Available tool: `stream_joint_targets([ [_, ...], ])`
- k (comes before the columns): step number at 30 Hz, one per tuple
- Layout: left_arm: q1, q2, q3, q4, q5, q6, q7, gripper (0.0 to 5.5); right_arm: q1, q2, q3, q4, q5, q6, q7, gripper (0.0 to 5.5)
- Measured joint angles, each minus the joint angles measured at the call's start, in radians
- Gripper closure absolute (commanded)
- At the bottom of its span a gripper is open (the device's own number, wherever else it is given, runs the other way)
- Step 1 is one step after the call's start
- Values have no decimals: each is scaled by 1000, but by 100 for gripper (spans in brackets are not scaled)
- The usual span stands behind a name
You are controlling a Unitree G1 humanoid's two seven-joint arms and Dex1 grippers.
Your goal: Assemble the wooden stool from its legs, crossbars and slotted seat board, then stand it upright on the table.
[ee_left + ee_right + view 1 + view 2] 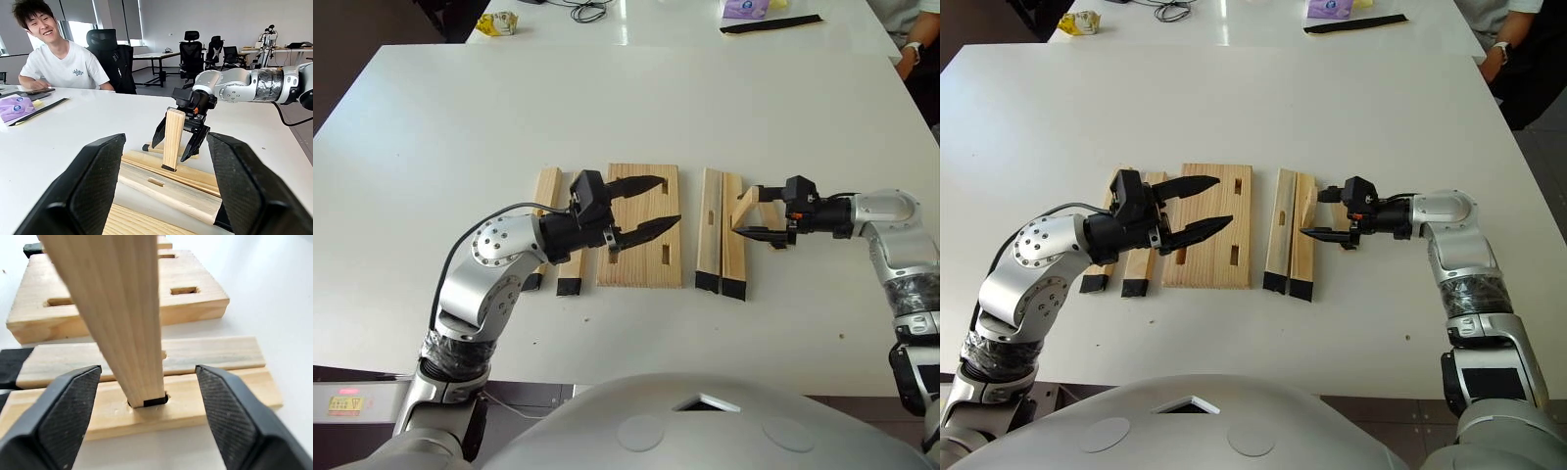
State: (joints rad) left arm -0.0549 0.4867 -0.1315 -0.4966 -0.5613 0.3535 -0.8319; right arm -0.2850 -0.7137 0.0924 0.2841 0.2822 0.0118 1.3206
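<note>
The slotted seat board (641, 245) lies flat mid-table. Two legs (548, 191) lie along its left side and two more legs (709, 230) along its right. A crossbar (747, 208) stands tilted with its lower end in the slot of the outer right leg (195, 401). My right gripper (751, 213) is open around this crossbar (173, 137), one finger on each side, with gaps showing at the fingertips (68, 411). My left gripper (672, 200) hovers open over the seat board, holding nothing.
Another wooden piece (773, 217) lies under the right gripper, beside the legs. At the far edge sit a yellow item (499, 23), a purple packet (744, 8) and a black strip (771, 23). A person's hand (913, 49) rests at the far right.
</note>
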Motion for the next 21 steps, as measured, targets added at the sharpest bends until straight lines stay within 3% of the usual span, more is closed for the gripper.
stream_joint_targets([
  [11,9,-12,14,-3,0,-6,16,243,71,-88,-187,-433,311,356,-36,196],
  [15,4,-12,18,5,0,-9,12,243,17,-1,-218,-524,425,459,-181,196],
  [21,-14,-15,17,22,1,-9,12,243,20,130,-124,-560,370,425,-302,196],
])
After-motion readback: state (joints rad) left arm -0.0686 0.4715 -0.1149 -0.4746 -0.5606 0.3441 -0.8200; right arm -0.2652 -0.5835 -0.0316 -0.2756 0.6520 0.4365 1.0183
